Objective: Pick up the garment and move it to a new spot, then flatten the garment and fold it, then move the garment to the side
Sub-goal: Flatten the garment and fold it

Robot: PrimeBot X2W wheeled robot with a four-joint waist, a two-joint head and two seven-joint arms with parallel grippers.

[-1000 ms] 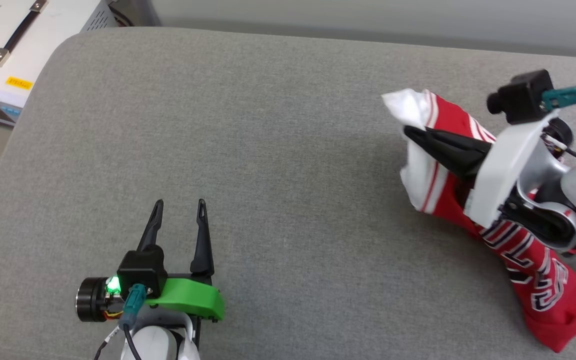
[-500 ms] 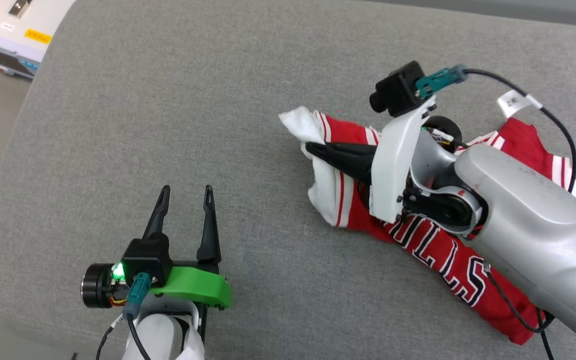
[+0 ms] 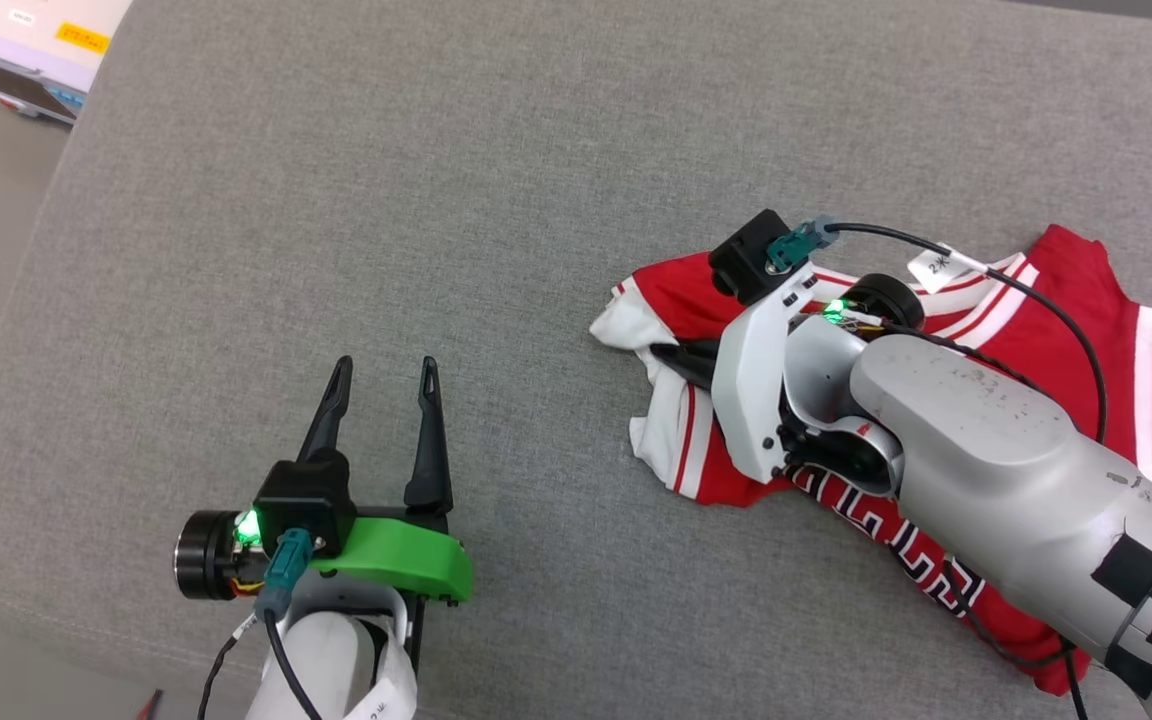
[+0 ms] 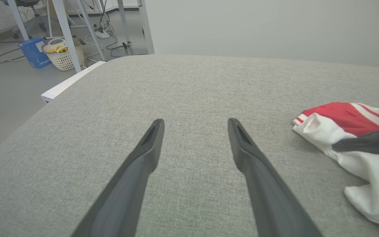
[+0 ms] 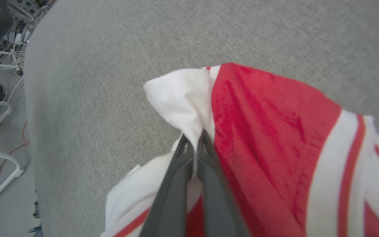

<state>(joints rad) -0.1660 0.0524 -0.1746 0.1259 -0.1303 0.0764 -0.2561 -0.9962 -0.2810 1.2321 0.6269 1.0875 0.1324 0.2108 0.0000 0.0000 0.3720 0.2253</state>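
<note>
The garment (image 3: pixel 1066 290), red with white sleeves and striped trim, lies crumpled on the grey cushioned surface (image 3: pixel 436 200) at the right. Black lettering shows beside my right forearm. My right gripper (image 3: pixel 658 352) is shut on a fold of white sleeve at the garment's left end; in the right wrist view the right gripper (image 5: pixel 194 135) pinches white cloth of the garment (image 5: pixel 268 112). My left gripper (image 3: pixel 384 365) stands open over bare surface at the lower left, well apart from the cloth. In the left wrist view the left gripper (image 4: pixel 194 121) has the garment (image 4: pixel 337 115) to its right.
A white equipment case (image 3: pixel 26 40) sits past the surface's rounded far-left corner. The surface's left edge drops to the floor. In the left wrist view, a white basket (image 4: pixel 63 56), a blue box (image 4: pixel 33 52) and metal table legs stand on the floor beyond.
The head camera has shifted. My right gripper has carried the sleeve leftward and down, and more of the garment now rests spread on the surface. The left gripper has stayed open in place.
</note>
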